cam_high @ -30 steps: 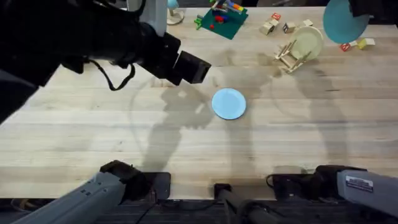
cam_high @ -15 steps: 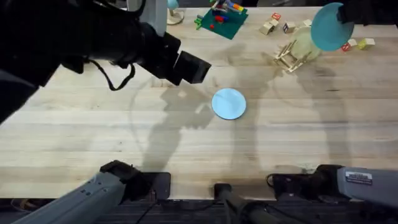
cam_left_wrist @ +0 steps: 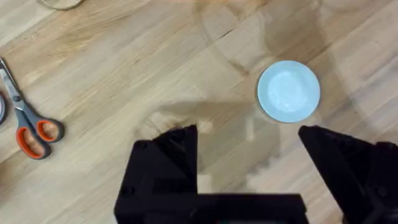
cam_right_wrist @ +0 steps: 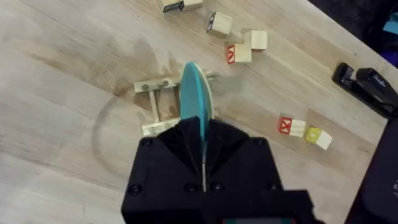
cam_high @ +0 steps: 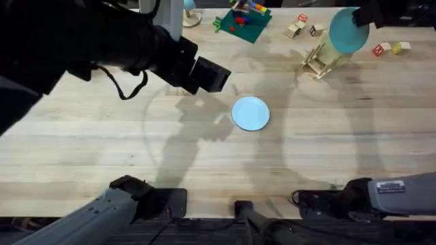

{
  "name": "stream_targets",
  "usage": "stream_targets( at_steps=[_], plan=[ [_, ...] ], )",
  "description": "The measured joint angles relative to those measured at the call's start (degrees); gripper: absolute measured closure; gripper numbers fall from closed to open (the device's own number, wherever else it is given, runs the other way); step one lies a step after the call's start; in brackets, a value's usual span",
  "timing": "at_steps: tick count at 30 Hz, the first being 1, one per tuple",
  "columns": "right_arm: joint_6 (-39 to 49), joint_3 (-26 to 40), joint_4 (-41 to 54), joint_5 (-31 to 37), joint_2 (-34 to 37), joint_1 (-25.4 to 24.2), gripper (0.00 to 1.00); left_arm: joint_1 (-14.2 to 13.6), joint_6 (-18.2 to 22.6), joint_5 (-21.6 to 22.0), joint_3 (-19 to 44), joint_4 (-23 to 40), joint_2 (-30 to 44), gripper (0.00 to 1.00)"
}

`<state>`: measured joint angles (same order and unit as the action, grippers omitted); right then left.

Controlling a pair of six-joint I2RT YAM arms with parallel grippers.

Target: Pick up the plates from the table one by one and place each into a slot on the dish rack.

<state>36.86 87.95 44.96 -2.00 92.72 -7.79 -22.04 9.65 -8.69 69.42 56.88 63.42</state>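
My right gripper (cam_high: 368,15) is shut on the teal plate (cam_high: 346,30), holding it on edge just above the dish rack (cam_high: 317,60) at the table's far right. In the right wrist view the teal plate (cam_right_wrist: 193,102) stands edge-on between my fingers (cam_right_wrist: 180,138), over the wooden rack (cam_right_wrist: 157,107), with a cream plate (cam_right_wrist: 211,102) right behind it. The pale blue plate (cam_high: 251,113) lies flat mid-table. My left gripper (cam_high: 210,74) hovers up and left of it, open and empty; its wrist view shows that plate (cam_left_wrist: 289,91) beyond its fingers (cam_left_wrist: 166,155).
Small wooden blocks (cam_high: 300,26) lie behind the rack and more blocks (cam_high: 392,47) to its right. A green toy board (cam_high: 241,20) sits at the far edge. Scissors (cam_left_wrist: 31,122) lie on the table (cam_high: 102,143) at left. A black stapler (cam_right_wrist: 367,84) is near the blocks.
My right gripper carried the teal plate leftward and down, from the far right corner to just over the rack. The left arm and the pale blue plate stayed put.
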Motion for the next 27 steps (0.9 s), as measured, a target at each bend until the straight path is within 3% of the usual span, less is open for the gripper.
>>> stream_targets(
  at_steps=[15, 27],
  plan=[
    [2.2, 0.0, -0.9, -2.0, 5.7, 0.0, 0.972, 0.0, 0.0, 0.0, 0.0, 0.0, 0.0, 0.008],
    [2.2, 0.0, -0.9, -2.1, 6.0, 0.0, 0.972, 0.0, 0.0, 0.0, 0.0, 0.0, 0.0, 0.007]
  ],
)
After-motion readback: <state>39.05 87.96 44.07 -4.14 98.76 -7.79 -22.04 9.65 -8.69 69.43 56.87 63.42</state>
